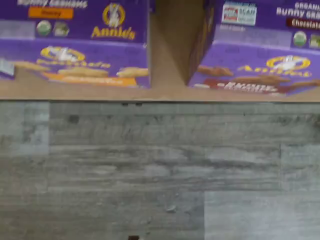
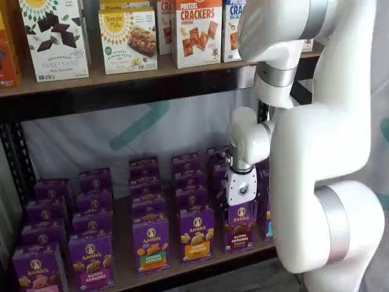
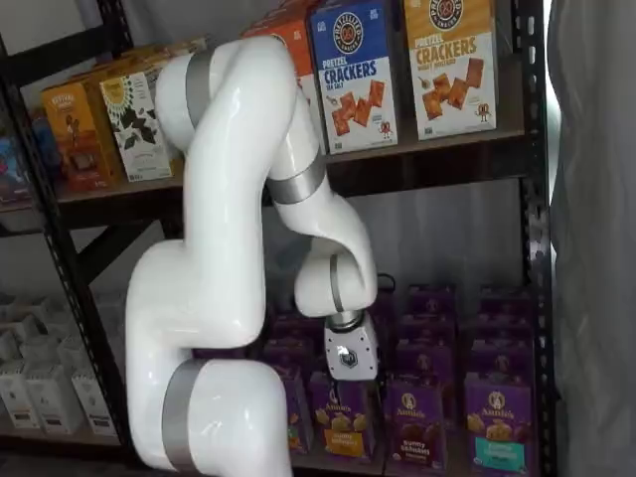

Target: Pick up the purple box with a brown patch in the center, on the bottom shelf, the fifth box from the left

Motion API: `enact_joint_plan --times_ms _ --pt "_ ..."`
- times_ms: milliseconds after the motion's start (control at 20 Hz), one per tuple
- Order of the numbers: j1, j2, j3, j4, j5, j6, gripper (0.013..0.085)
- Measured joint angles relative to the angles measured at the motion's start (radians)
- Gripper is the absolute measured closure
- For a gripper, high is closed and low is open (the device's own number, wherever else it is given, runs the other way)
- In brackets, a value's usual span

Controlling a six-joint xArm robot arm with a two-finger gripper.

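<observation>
The purple box with the dark brown band stands in the front row of the bottom shelf (image 2: 173, 260); it shows in both shelf views (image 2: 238, 228) (image 3: 412, 417) and in the wrist view (image 1: 255, 65). My gripper (image 2: 240, 204) hangs just above and in front of this box; in a shelf view (image 3: 351, 376) its white body shows right above its orange-banded neighbour. Only the white body shows plainly, the black fingers do not, but they are open. Nothing is seen held.
A purple carton with an orange band (image 2: 196, 234) (image 1: 75, 50) stands beside the box on one side, one with a green band (image 3: 497, 422) on the other. More purple cartons stand in rows behind. Large cracker boxes (image 2: 197, 30) fill the shelf above. Grey plank floor (image 1: 160, 170) lies below.
</observation>
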Motion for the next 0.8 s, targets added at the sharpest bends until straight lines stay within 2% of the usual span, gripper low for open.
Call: enact_joint_plan --times_ms 250,300,500,600,800 --pt "-0.024 0.098 -0.109 -0.005 0.001 -0.02 0.013" --pt "-0.026 0.112 -0.125 0.008 -0.002 -0.034 0.013" --pt "-0.027 0.173 -0.197 0.135 -0.005 -0.158 0.013" --pt "-0.03 0.204 -0.236 0.162 -0.001 -0.187 0.013" --pt "-0.038 0.252 -0.302 0.172 0.019 -0.204 0.013"
